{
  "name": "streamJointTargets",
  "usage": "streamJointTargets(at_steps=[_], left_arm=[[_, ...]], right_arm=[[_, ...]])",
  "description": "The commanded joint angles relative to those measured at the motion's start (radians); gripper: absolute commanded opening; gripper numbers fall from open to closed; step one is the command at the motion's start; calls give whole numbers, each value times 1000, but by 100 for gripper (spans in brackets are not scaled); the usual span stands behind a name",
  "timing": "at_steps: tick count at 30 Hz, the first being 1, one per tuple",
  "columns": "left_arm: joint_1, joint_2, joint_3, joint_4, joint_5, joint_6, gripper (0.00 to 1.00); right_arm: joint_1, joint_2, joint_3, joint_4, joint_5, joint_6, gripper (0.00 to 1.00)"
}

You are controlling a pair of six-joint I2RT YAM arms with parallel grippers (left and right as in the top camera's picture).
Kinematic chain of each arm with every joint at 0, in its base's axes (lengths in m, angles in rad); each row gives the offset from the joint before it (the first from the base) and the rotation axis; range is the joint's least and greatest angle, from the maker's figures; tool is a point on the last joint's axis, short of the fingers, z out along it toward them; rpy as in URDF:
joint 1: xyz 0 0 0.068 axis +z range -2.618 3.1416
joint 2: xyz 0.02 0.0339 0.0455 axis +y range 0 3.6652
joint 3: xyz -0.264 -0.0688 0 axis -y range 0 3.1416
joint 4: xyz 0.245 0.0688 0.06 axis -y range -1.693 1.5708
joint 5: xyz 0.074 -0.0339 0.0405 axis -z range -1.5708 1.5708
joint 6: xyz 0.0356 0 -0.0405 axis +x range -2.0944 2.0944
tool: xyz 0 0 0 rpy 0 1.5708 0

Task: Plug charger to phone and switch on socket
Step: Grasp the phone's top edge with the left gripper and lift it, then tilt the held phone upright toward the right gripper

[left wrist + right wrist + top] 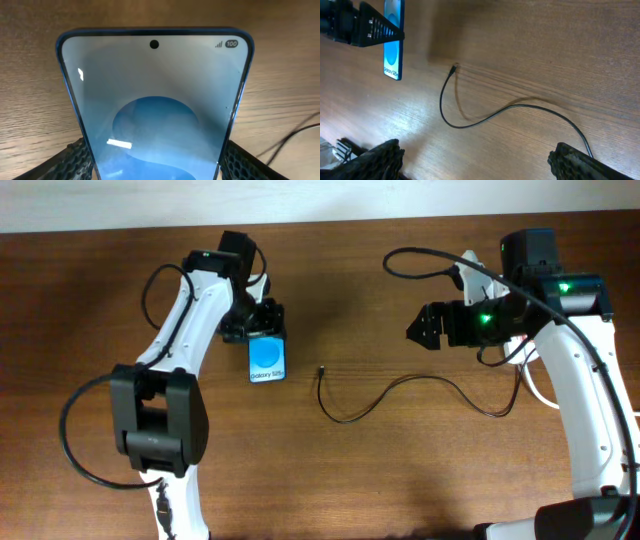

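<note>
The phone (267,359) has a blue screen facing up and lies left of centre. My left gripper (257,322) is shut on its far end. In the left wrist view the phone (155,105) fills the frame between the two fingers. The charger (400,388), a thin black cable, curves across the table middle, and its plug tip (320,369) lies free to the right of the phone. My right gripper (424,329) is open and empty above the cable. In the right wrist view the cable (470,124) runs between its spread fingers (480,162). The socket (516,354) is mostly hidden under the right arm.
A thick white cord (541,387) loops by the right arm's base. The robot's black cable (420,255) arches over the far right of the table. The phone (393,50) and the left gripper show at the top left of the right wrist view.
</note>
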Motion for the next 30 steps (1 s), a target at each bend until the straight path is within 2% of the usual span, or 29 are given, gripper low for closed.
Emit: streamJointTargets(at_steps=[1, 4, 12, 14, 23, 26, 30], left_arm=[[3, 0, 61, -5, 45, -133, 0], [8, 0, 65, -5, 87, -246, 0], [20, 0, 65, -40, 496, -267, 0], [24, 0, 65, -88, 571, -320, 0], [29, 0, 65, -181, 596, -337, 0], [29, 0, 65, -219, 611, -338, 0], [29, 0, 65, -248, 728, -352, 0]], right_arm=[[6, 2, 18, 16, 2, 74, 98], [6, 2, 18, 20, 2, 77, 98], [6, 2, 18, 22, 11, 77, 100], [6, 2, 18, 22, 28, 78, 100], [5, 2, 18, 39, 64, 97, 99], [5, 2, 18, 40, 128, 159, 100], [5, 2, 18, 45, 166, 188, 100]])
